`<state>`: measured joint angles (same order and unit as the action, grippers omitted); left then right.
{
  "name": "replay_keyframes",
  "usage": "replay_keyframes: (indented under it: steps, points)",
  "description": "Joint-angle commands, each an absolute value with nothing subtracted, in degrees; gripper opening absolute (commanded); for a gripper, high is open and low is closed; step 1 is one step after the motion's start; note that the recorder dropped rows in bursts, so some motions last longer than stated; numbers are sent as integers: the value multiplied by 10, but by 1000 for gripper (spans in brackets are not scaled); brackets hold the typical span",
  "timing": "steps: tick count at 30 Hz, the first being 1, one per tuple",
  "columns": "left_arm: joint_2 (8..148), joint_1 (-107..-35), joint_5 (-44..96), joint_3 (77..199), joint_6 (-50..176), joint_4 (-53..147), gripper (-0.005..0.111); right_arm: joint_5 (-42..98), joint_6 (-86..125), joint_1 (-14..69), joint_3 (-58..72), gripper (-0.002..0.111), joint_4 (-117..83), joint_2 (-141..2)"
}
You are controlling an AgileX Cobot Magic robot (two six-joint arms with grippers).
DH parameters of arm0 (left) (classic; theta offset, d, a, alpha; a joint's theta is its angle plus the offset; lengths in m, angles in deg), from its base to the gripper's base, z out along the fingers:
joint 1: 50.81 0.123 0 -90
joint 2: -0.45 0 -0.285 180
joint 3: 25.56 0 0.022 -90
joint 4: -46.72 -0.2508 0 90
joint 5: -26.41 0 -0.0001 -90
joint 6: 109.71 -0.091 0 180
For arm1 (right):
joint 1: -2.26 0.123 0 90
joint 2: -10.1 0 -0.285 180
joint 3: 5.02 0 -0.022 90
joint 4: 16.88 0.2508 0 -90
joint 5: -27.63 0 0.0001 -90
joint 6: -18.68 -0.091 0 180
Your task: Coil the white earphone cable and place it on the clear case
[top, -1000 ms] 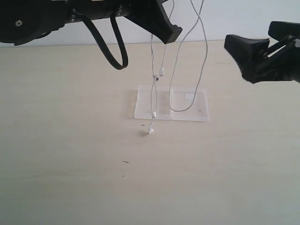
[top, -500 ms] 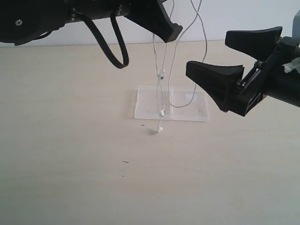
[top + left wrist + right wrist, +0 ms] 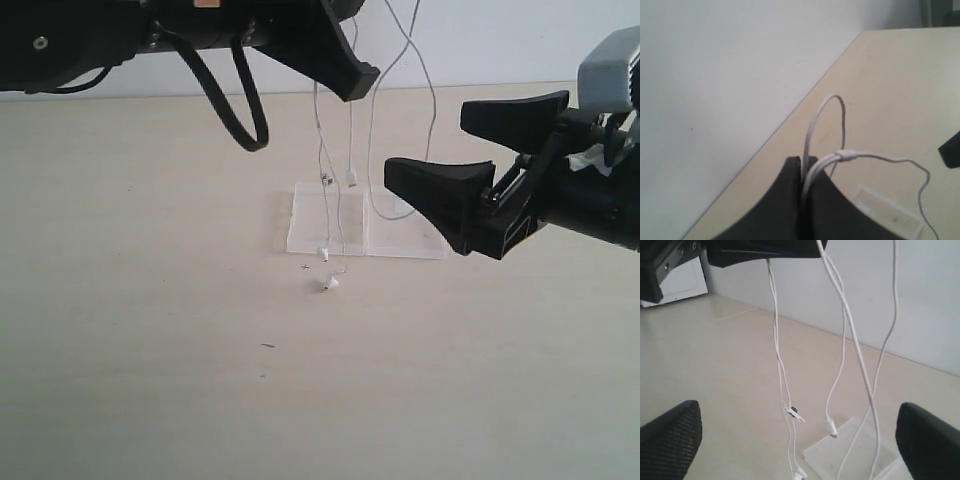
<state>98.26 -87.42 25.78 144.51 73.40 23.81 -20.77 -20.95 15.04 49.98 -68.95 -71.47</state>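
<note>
Pale beige matte table meets a plain white wall. The left gripper, clenched on the white earphone cable, lets the strands hang below it over the clear case, with one earbud resting on the table just off the case edge. The right gripper, spread wide and empty, stands beside the strands.

Soft even daylight, faint shadows
</note>
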Motion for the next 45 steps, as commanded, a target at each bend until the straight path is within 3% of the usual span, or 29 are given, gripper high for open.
replay_keyframes:
  steps: [1,30,45]
  points:
    - [991,-873,177,1483,735,234,0,-205,-197,149,493,101,-671,-717]
    - [1065,-904,68,1589,742,353,0,-229,-85,149,486,101,-596,-798]
    - [1068,-911,70,1595,751,384,0,-226,56,245,483,101,-410,-830]
